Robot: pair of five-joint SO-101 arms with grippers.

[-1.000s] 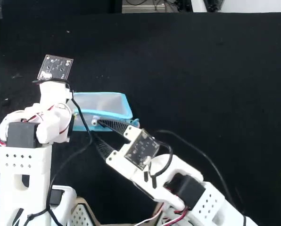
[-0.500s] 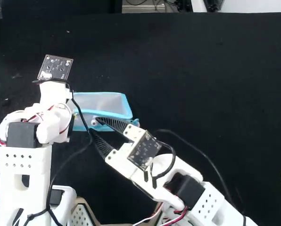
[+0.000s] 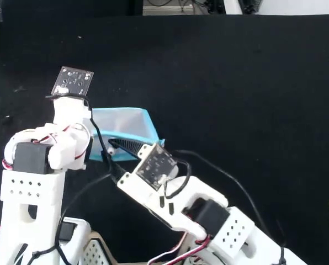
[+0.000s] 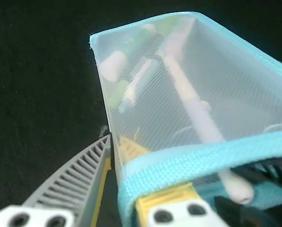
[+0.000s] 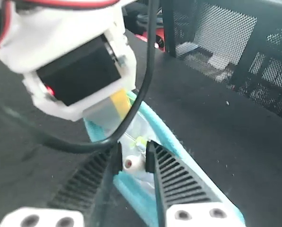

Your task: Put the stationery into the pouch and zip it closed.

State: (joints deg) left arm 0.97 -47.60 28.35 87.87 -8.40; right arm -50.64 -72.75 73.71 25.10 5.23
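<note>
- High view: the pouch [image 3: 123, 122] lies on the black table [image 3: 236, 83], just ahead of my right gripper [image 3: 111, 150]. Its tips sit at the pouch's near edge, close together. My left arm [image 3: 65, 143] stands over the pouch's other near corner and hides what it grips
- Left wrist view: my left gripper [image 4: 115, 146] is pressed together on the pouch's end wall, the grey finger outside it and the yellow-padded one under the blue zip band. Beyond my fingertips, the mesh shows the stationery [image 4: 127, 85] lying inside. A long white pen [image 4: 193, 109] runs back toward me, and its rounded end pokes out past the zip band, beside my padded finger
- Right wrist view: the right gripper's two black fingers are closed on the pen's white end, as far as I can see, right at the pouch's mouth. The left arm's body hangs just beyond my tips
- Step, as I judge it: I am loading the last item. The pen is not fully in and the zip is open
- Next move: I should push the pen along its own length until the end clears the zip band while my left gripper steadies the pouch, then let go and look for the zip pull, which I cannot make out
</note>
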